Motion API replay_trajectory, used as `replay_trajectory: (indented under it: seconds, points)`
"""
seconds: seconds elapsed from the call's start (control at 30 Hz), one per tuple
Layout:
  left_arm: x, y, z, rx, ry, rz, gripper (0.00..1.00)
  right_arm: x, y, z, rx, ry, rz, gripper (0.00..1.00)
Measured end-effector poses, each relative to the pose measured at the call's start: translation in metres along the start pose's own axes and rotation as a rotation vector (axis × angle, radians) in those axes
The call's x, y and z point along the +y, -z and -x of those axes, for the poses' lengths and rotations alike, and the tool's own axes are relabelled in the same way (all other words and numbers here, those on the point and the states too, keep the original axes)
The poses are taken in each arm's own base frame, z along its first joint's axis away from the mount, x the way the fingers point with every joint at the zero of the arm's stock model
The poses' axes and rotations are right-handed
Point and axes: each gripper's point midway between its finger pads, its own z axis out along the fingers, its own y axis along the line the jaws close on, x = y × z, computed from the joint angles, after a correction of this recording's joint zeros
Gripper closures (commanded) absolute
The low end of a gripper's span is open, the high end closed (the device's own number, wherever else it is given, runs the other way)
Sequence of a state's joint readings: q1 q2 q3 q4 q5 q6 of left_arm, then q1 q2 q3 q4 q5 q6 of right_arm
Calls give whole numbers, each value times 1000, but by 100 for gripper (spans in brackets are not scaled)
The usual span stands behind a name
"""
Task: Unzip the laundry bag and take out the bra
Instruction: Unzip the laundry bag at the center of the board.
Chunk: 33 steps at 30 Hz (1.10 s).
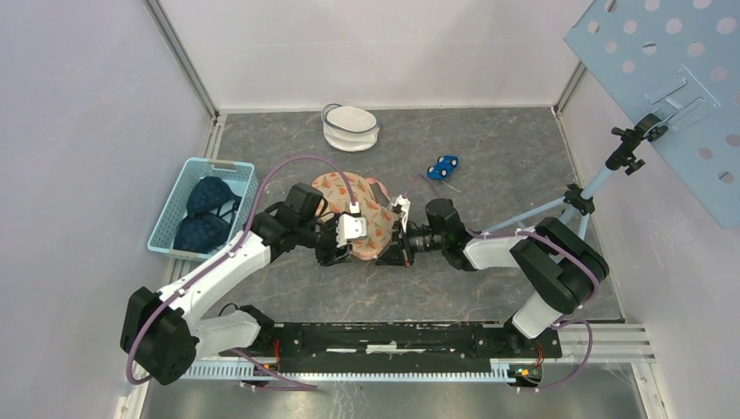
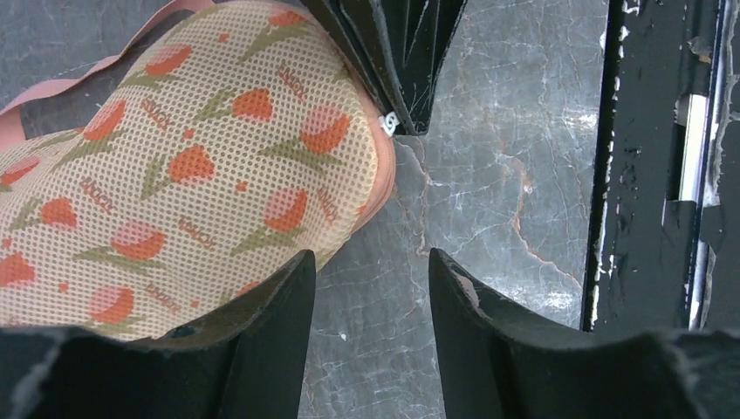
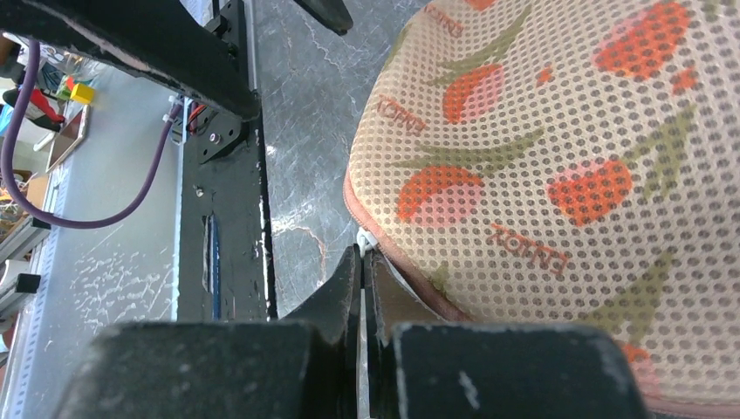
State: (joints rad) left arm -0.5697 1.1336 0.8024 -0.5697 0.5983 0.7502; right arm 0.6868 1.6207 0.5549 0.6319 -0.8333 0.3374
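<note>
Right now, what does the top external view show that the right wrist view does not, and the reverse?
Only the top external: the blue basket holding dark bras, a white pouch at the back, and a blue toy car. Only the right wrist: the right gripper shut on the white zipper pull at the bag's pink seam. Both: the floral laundry bag.

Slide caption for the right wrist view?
Right end effector shut on the white zipper pull of the tulip-print beige mesh laundry bag.
</note>
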Motion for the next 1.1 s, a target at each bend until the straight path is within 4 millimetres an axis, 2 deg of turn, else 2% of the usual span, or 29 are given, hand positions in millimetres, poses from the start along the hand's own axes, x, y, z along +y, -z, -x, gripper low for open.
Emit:
replay_trajectory:
  seconds: [0.13,0.27,0.47,0.63,0.8,0.9,1.1]
  points:
    - [-8,-5,1,14,-17,-25,39,4,-2,-2,6,4,8,100]
    - [-17,-21,1,29,-45,-63,40,5,-4,-2,9,7,11,100]
    - [-12,-39,-6,54,-24,-54,42,5,-4,-2,8,5,11,100]
    - [-6,-41,-4,46,-21,-31,56,6,-4,0,5,4,13,100]
    - [-4,-43,-7,51,-3,-11,83,6,-4,1,4,3,14,100]
    - [-8,-44,-16,68,9,-12,95,6,-4,1,4,4,13,100]
    - [-9,-43,-22,76,7,-9,98,-1,0,1,5,5,-6,100]
